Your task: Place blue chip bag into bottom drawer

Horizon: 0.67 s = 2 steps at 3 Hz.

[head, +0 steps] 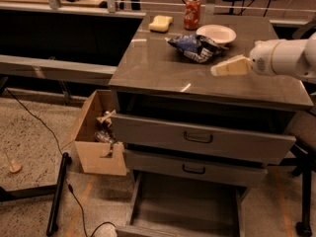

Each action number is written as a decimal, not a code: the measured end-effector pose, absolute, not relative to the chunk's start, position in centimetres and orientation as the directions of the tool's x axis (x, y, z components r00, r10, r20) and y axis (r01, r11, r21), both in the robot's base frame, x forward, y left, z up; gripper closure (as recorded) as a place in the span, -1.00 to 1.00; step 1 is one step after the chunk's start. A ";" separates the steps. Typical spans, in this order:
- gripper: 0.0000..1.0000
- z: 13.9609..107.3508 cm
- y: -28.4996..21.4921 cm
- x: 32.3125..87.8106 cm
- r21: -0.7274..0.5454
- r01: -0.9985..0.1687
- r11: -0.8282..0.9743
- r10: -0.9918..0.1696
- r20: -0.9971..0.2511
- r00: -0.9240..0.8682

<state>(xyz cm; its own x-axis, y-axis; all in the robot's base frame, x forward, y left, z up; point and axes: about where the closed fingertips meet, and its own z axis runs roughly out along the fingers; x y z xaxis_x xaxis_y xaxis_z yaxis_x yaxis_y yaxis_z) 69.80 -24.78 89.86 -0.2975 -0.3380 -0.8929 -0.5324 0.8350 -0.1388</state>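
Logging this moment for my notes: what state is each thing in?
blue chip bag: crumpled, lying on the cabinet top, not held.
bottom drawer: pulled open, floor bare.
top drawer: partly out.
middle drawer: partly out.
red soda can: upright.
cardboard box: flaps open.
hand: over the cabinet top, right of the bag, holding nothing.
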 end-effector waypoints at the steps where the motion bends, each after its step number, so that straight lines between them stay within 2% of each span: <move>1: -1.00 88.0 -23.2 72.5 -0.121 -0.521 0.845 -0.325 -0.890 -0.319; 2: -1.00 86.5 -22.3 74.9 -0.113 -0.509 0.853 -0.306 -0.899 -0.313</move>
